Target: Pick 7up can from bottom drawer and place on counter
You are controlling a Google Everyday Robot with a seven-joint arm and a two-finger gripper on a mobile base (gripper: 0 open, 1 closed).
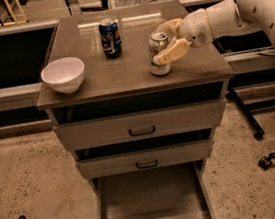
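Note:
The silvery 7up can (158, 58) stands upright on the counter (122, 73), near its right front part. My gripper (164, 40) reaches in from the right on the white arm. Its pale fingers (172, 51) sit on either side of the can's upper half, wide open. The bottom drawer (152, 200) is pulled open, and its plain grey inside holds nothing that I can see.
A dark blue can (110, 37) stands at the back middle of the counter. A white bowl (63, 75) sits at the front left corner. The two upper drawers (140, 126) with black handles are slightly open. Chair casters (267, 160) stand on the floor to the right.

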